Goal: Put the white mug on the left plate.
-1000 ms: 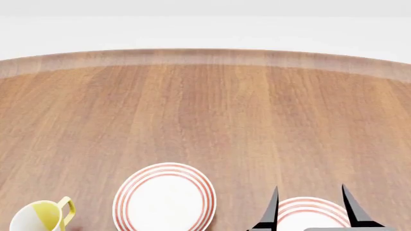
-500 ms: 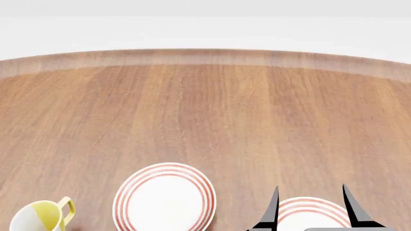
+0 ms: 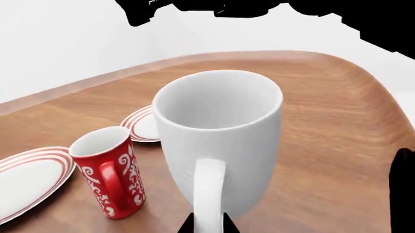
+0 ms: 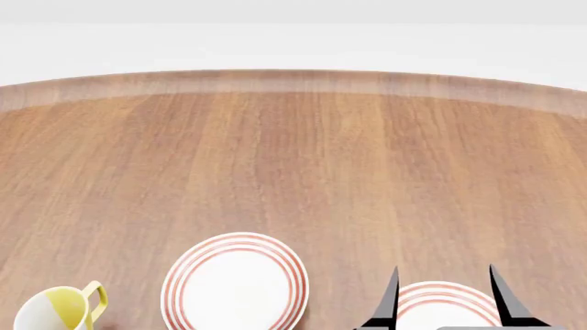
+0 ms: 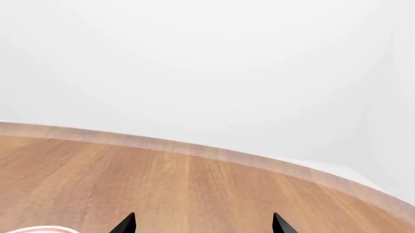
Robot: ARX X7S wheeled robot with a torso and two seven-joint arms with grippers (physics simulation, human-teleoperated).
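Held upright above the wooden table (image 4: 293,172), the white mug (image 3: 220,141) fills the centre of the left wrist view, with its loop handle turned toward the camera. It does not appear in the head view. Its base is clear of the wood, not on a plate.

The small red patterned mug (image 3: 110,174) stands upright just beside the white mug, apart from it. Two red-ringed plates lie beyond the red mug in this view; which of them is the left plate cannot be determined here.

In the head view, the left plate (image 4: 235,282) lies flat near the front edge of the table and carries nothing. The yellow-lined mug (image 4: 60,309) stands near it on the robot's left. The right plate (image 4: 445,317) lies beside the left plate, apart from it.

Left gripper (image 3: 403,194): only a dark part shows at the frame edge, well to one side of the mug, and small dark shapes flank the bottom of the handle. The fingers are clamped on the handle.

Right gripper (image 4: 447,295): the two pointed fingertips stand wide apart above the right plate with nothing between them. The right wrist view shows the same spread tips over bare wood, with a sliver of plate rim at the frame corner.
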